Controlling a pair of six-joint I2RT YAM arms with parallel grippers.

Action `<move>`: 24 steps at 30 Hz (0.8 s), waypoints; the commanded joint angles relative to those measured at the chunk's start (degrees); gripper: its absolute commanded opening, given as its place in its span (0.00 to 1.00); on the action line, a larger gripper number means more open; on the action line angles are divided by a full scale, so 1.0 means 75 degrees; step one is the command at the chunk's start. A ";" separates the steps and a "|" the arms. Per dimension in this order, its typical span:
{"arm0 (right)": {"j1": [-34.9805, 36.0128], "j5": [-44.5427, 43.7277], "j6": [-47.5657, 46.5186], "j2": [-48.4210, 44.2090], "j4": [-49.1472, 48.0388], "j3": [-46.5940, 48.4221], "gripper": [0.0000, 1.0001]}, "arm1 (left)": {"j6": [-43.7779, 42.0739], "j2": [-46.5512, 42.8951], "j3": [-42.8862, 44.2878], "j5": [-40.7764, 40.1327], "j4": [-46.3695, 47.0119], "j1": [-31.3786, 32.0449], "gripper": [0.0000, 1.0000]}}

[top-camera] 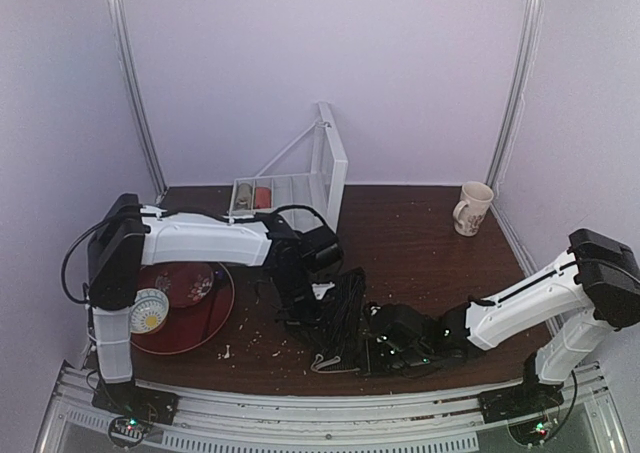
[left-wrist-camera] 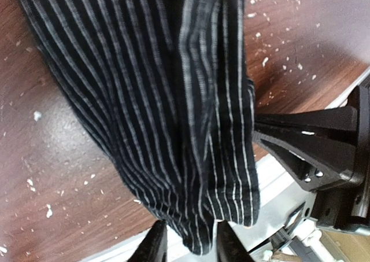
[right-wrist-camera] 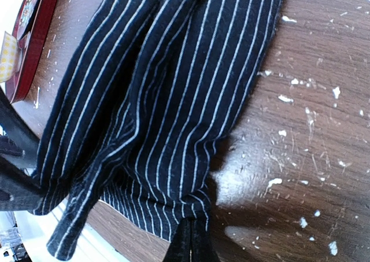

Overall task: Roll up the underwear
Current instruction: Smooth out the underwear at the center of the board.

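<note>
Dark fingertips [left-wrist-camera: 153, 247] of the left gripper [left-wrist-camera: 191, 249] sit at the bottom edge of its wrist view. They stand a little apart, and a bunched corner of the underwear [left-wrist-camera: 173, 100] fills the gap between them, so the claw is clamped on the fabric. The black pinstriped cloth runs away from them in loose lengthwise folds across the brown table [left-wrist-camera: 52, 175], which is dotted with pale flecks [left-wrist-camera: 37, 115]. In its own wrist view, the right gripper [right-wrist-camera: 189, 244] has its fingers drawn almost together, pinching the opposite edge of the garment. From above, the underwear lies crumpled between the two claws, near the table's front edge and about midway across. A red tray [top-camera: 205, 318] lies to its left, a white compartmented box with its lid open stands at the back, and a mug [top-camera: 472, 208] stands at the far right.
</note>
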State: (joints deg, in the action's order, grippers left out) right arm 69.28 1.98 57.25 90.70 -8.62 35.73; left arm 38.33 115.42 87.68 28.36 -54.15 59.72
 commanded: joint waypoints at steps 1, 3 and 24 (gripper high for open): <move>0.0050 0.0050 -0.0075 0.0260 0.0534 -0.0010 0.00 | -0.0047 0.0114 0.0175 0.0109 -0.0063 0.0075 0.30; 0.0053 0.0052 -0.0065 0.0260 0.0530 -0.0023 0.00 | -0.0020 0.0146 0.0186 0.0203 0.0007 0.0076 0.25; 0.0050 0.0046 0.0018 0.0303 0.0333 -0.0175 0.00 | 0.0953 0.0488 0.0517 0.1260 0.1165 0.0076 0.00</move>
State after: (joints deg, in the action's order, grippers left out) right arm 69.28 1.98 57.30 91.11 -9.30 35.86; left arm 43.64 117.21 89.69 35.07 -48.49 60.01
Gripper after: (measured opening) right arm 0.001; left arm 0.007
